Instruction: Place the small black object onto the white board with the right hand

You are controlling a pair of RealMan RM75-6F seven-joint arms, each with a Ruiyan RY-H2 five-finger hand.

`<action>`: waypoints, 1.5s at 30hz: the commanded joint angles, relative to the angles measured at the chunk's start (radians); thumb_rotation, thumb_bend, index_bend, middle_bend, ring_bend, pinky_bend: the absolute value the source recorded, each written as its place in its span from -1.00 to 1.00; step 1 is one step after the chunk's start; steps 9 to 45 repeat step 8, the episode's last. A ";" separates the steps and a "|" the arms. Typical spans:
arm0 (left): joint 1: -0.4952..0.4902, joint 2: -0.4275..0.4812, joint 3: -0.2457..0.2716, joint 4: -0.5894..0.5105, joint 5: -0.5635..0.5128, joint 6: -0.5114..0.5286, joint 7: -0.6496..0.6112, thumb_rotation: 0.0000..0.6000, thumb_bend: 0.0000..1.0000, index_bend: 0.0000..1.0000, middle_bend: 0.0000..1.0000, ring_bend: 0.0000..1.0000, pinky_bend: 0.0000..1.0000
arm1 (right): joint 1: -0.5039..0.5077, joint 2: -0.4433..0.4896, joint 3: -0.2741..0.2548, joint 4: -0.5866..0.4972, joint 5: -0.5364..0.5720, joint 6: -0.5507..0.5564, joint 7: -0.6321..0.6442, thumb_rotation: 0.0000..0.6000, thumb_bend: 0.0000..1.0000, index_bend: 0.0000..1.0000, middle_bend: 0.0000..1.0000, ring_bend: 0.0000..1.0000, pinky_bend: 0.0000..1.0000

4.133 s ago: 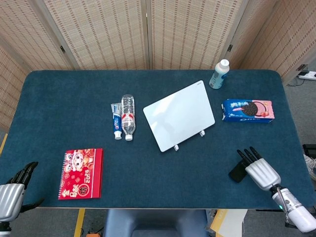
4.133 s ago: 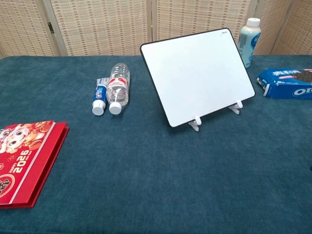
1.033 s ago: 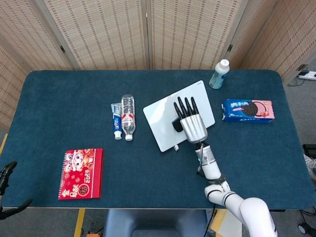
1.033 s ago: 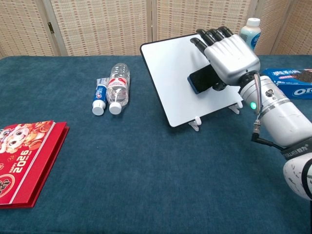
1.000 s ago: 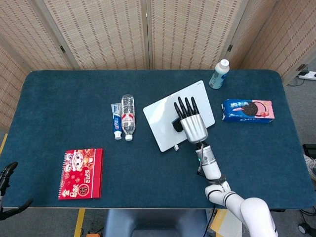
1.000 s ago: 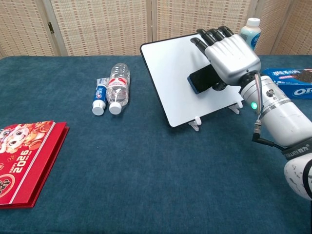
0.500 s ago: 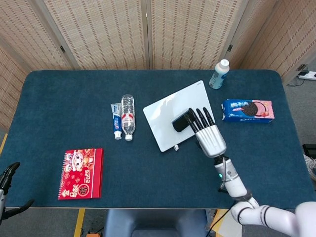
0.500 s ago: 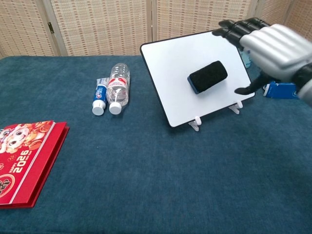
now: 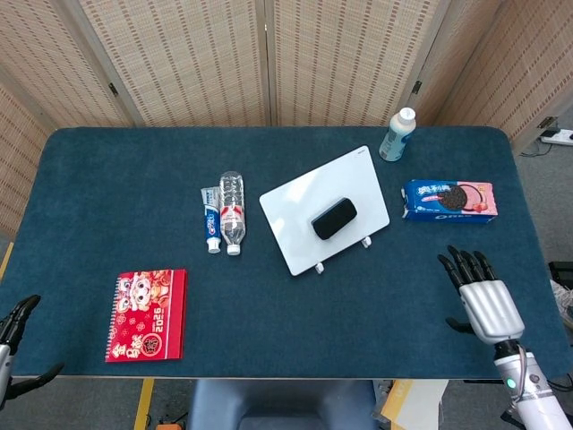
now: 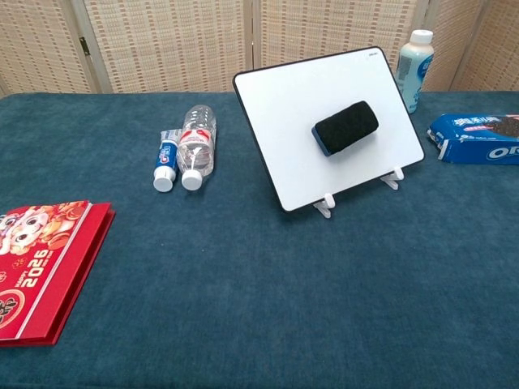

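The small black object (image 9: pixel 334 219) lies on the white board (image 9: pixel 295 224) in the head view, a little toward the board's right half, so the placing looks done. The right hand (image 9: pixel 482 301) hangs well apart from the board, off its near right side above the table (image 9: pixel 134 179), fingers spread and holding nothing; the left hand (image 9: pixel 16 324) shows only at the frame's lower left edge, far from the board, fingers apart and empty. Left of the board lie a water bottle (image 9: pixel 232 211) and a toothpaste tube (image 9: pixel 210 219) side by side, further off a red calendar (image 9: pixel 148 314); right of the board sit a cookie pack (image 9: pixel 448 200) and a white bottle (image 9: pixel 398 134). In the chest view neither hand shows. The small black object (image 10: pixel 345 127) clings to the tilted board (image 10: pixel 284 138), which leans on small white feet; it looks like a light, soft-faced eraser, probably magnetic, best taken across its short sides. Nothing blocks the board from the front.
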 commanded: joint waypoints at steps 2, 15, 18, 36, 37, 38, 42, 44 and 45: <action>-0.002 0.001 -0.004 0.004 0.010 0.009 -0.006 1.00 -0.89 -1.00 -0.71 -0.49 -0.08 | -0.054 -0.052 0.002 0.085 -0.005 0.026 0.064 1.00 -0.77 -1.00 -1.00 -1.00 -1.00; -0.012 0.001 -0.010 0.007 -0.013 -0.016 -0.007 1.00 -0.89 -1.00 -0.71 -0.49 -0.08 | -0.078 -0.062 0.019 0.098 -0.027 0.056 0.071 1.00 -0.77 -1.00 -1.00 -1.00 -1.00; -0.012 0.001 -0.010 0.007 -0.013 -0.016 -0.007 1.00 -0.89 -1.00 -0.71 -0.49 -0.08 | -0.078 -0.062 0.019 0.098 -0.027 0.056 0.071 1.00 -0.77 -1.00 -1.00 -1.00 -1.00; -0.012 0.001 -0.010 0.007 -0.013 -0.016 -0.007 1.00 -0.89 -1.00 -0.71 -0.49 -0.08 | -0.078 -0.062 0.019 0.098 -0.027 0.056 0.071 1.00 -0.77 -1.00 -1.00 -1.00 -1.00; -0.012 0.001 -0.010 0.007 -0.013 -0.016 -0.007 1.00 -0.89 -1.00 -0.71 -0.49 -0.08 | -0.078 -0.062 0.019 0.098 -0.027 0.056 0.071 1.00 -0.77 -1.00 -1.00 -1.00 -1.00; -0.012 0.001 -0.010 0.007 -0.013 -0.016 -0.007 1.00 -0.89 -1.00 -0.71 -0.49 -0.08 | -0.078 -0.062 0.019 0.098 -0.027 0.056 0.071 1.00 -0.77 -1.00 -1.00 -1.00 -1.00; -0.012 0.001 -0.010 0.007 -0.013 -0.016 -0.007 1.00 -0.89 -1.00 -0.71 -0.49 -0.08 | -0.078 -0.062 0.019 0.098 -0.027 0.056 0.071 1.00 -0.77 -1.00 -1.00 -1.00 -1.00; -0.012 0.001 -0.010 0.007 -0.013 -0.016 -0.007 1.00 -0.89 -1.00 -0.71 -0.49 -0.08 | -0.078 -0.062 0.019 0.098 -0.027 0.056 0.071 1.00 -0.77 -1.00 -1.00 -1.00 -1.00; -0.012 0.001 -0.010 0.007 -0.013 -0.016 -0.007 1.00 -0.89 -1.00 -0.71 -0.49 -0.08 | -0.078 -0.062 0.019 0.098 -0.027 0.056 0.071 1.00 -0.77 -1.00 -1.00 -1.00 -1.00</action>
